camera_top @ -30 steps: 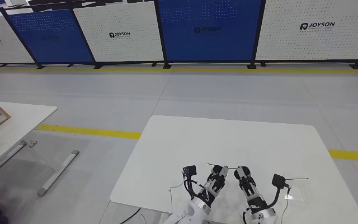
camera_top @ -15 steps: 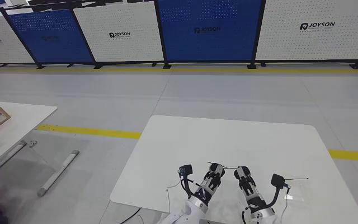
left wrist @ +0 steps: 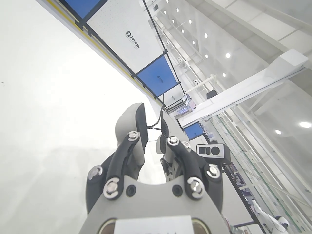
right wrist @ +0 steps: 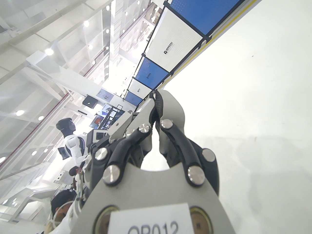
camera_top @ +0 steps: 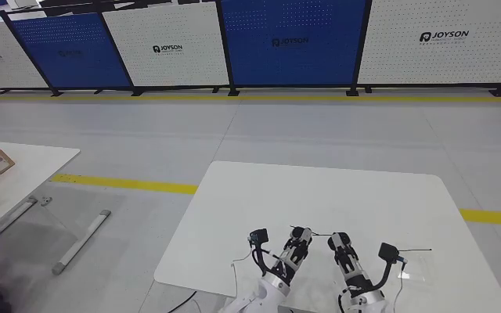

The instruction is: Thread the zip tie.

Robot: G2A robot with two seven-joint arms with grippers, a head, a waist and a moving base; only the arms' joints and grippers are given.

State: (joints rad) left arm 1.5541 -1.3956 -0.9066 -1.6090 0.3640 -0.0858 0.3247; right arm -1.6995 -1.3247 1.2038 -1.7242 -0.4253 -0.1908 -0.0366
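A thin black zip tie runs between my two grippers near the front edge of the white table. In the right wrist view my right gripper has its pads pressed together, and in the top view the right gripper sits at the tie's right end, holding it. My left gripper is at the tie's left end. Its fingers stand apart in the left wrist view, and the zip tie crosses the gap of the left gripper with a curved stretch rising beyond it.
A second thin black zip tie lies on the table to the right of the right arm. Blue and white pegboard panels stand beyond the grey floor. Another white table is at the far left.
My left gripper has moved a little to the left. The right arm and the zip tie between them have stayed in place.
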